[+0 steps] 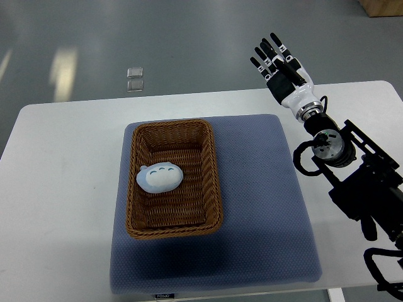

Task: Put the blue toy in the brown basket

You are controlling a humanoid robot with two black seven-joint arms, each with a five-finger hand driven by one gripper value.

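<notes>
Brown wicker forms the basket [173,178], a rectangular one standing left of centre on a grey-blue mat [252,214] that covers the middle of the white counter [63,182]. Inside the basket, on its woven floor and toward the left wall, lies the blue toy [160,177], a pale rounded plush with a lighter patch on top; it is fully within the rim. The right hand [280,61] is raised well apart from the basket, up near the far right edge of the counter, its black fingers [261,53] stretched out and spread, released and holding nothing. Its white palm joins a black arm [352,176] that runs down along the picture's right edge. Beyond the counter, on the grey floor [208,44], sit two small clear square pieces [135,78], one just behind the other.
</notes>
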